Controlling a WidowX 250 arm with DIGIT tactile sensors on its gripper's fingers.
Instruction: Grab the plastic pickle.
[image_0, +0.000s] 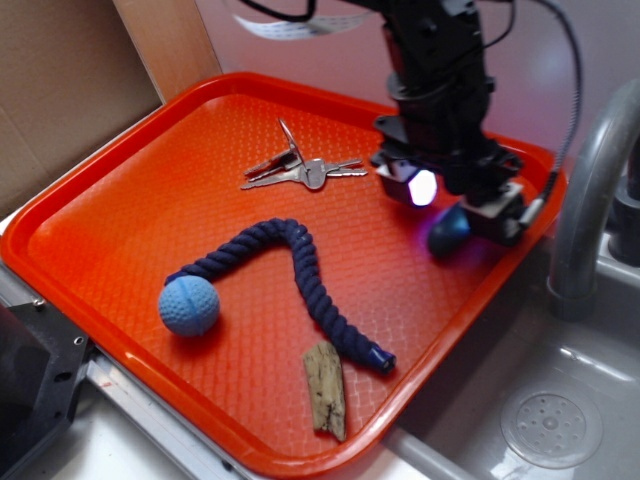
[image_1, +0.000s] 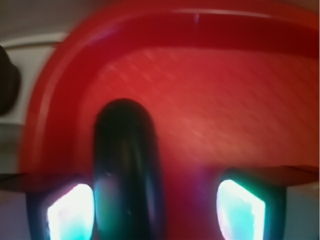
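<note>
The plastic pickle (image_0: 449, 229) is a dark blue-grey capsule lying near the tray's right edge. In the wrist view the plastic pickle (image_1: 128, 165) runs lengthwise between the two glowing fingertips, close against the left one, with a wide gap to the right one. My gripper (image_0: 462, 202) is lowered over it, jaws open around it and not closed on it. In the wrist view my gripper (image_1: 156, 207) shows only its lit fingertips (image_1: 70, 212) at the bottom.
An orange tray (image_0: 90, 225) holds a bunch of keys (image_0: 300, 170), a navy braided rope (image_0: 300, 265), a light blue ball (image_0: 188, 305) and a piece of wood (image_0: 326, 388). A sink with a grey faucet (image_0: 590, 200) lies right of the tray rim (image_1: 55, 90).
</note>
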